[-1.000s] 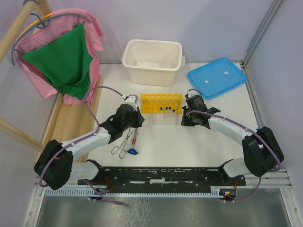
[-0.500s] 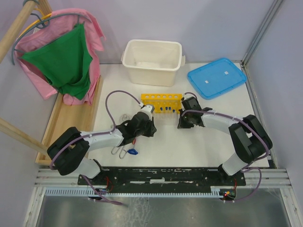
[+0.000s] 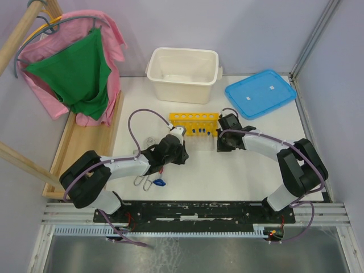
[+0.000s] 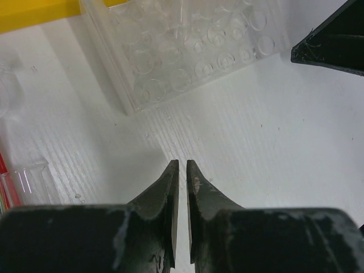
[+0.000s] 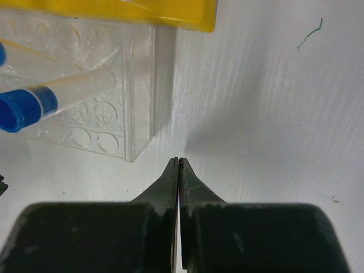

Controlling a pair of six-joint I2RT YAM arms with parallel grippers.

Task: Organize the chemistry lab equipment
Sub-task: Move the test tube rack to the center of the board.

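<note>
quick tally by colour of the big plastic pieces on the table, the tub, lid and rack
white: 1, the tub
blue: 1, the lid
yellow: 1, the test-tube rack
total: 3

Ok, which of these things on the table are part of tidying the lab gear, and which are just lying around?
Job: yellow rack, blue-capped tubes, metal tongs.
Lying about: white tub, blue lid, pink and green clothes.
</note>
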